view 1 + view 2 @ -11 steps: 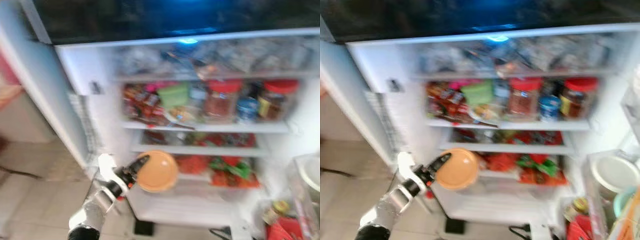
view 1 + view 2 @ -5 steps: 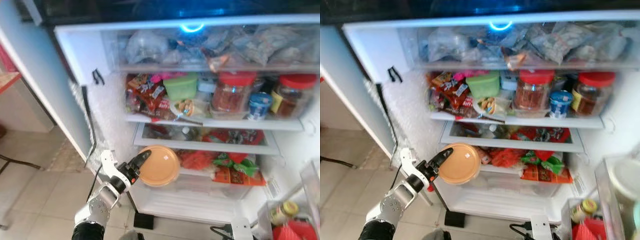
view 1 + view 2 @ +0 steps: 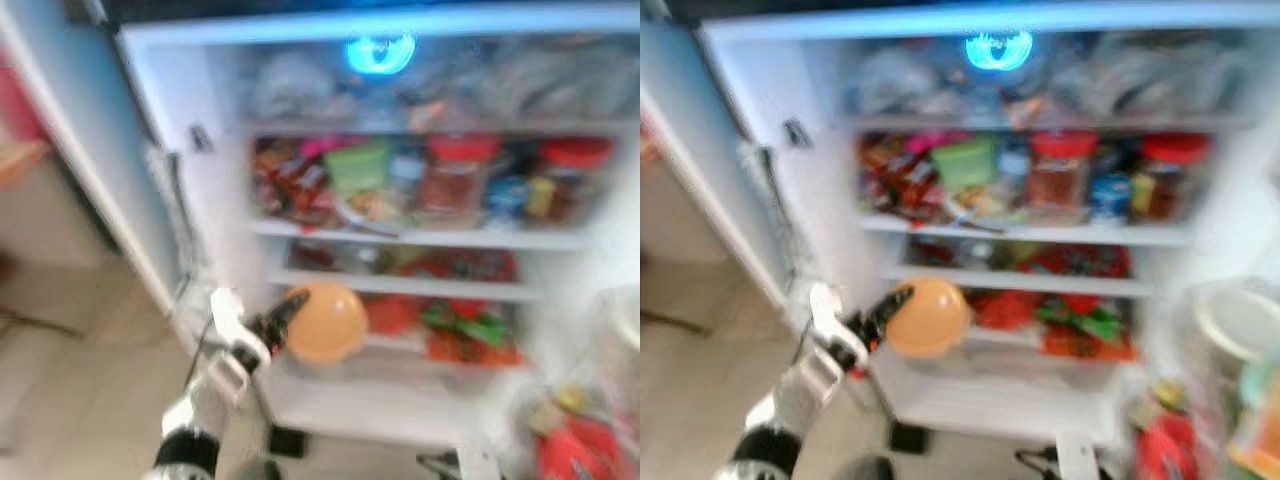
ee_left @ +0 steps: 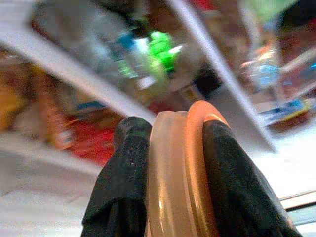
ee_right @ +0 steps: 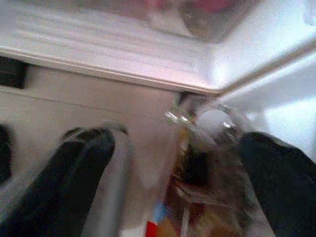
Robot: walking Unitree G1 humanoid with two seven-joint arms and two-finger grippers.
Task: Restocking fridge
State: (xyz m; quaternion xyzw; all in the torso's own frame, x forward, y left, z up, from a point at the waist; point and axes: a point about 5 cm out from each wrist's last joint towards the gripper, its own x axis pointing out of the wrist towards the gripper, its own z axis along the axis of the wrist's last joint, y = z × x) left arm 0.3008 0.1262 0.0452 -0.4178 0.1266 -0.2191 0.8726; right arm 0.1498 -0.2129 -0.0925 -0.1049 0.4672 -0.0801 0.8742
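Orange lidded container is held edge-on by the left end effector, one black finger against each flat face, in front of the open fridge at about the level of the lower shelf. It is not yet inside. The grip looks firm in the left wrist view: lid rim and paler body are both clamped.

Right end effector is spread wide, holding nothing, low near the fridge base with a clear container in view between its fingers.

The eye views are blurred, so the free space has to be judged loosely. The middle shelf is packed with red-lidded jars and a green tub; the lower levels hold red and green packets. The likeliest gap appears to be at the left of the lower area, just behind the container.

For a clean placement:
- the container should be turned flat before insertion, since edge-on it would roll or tip on release
- the approach should be kept clear of the shelf lip and the packets
- release is best delayed until the base is seated on the shelf
- a pause is advised until the view has settled
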